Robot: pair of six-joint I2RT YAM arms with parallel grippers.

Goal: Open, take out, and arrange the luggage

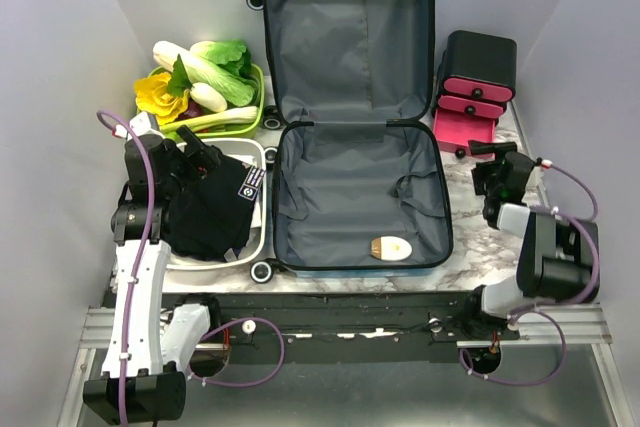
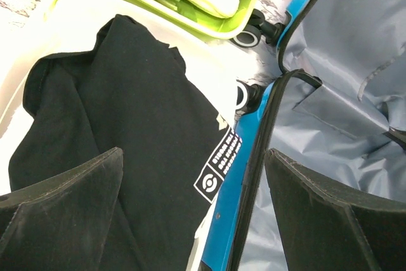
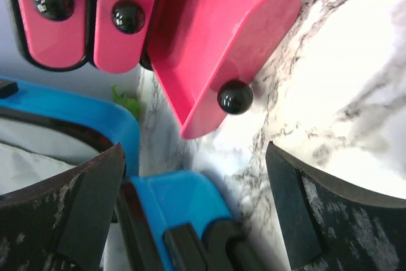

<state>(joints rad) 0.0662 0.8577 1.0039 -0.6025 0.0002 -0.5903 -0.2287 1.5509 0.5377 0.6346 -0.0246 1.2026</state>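
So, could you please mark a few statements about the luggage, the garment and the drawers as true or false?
The luggage lies open flat. True.
The black garment is inside the luggage. False: it lies in the white tray beside it.
The lowest pink drawer is pulled out. True.
The right claw grips a drawer knob. False: it is open, holding nothing.
The luggage is empty. False: a small oval item lies in its near half.
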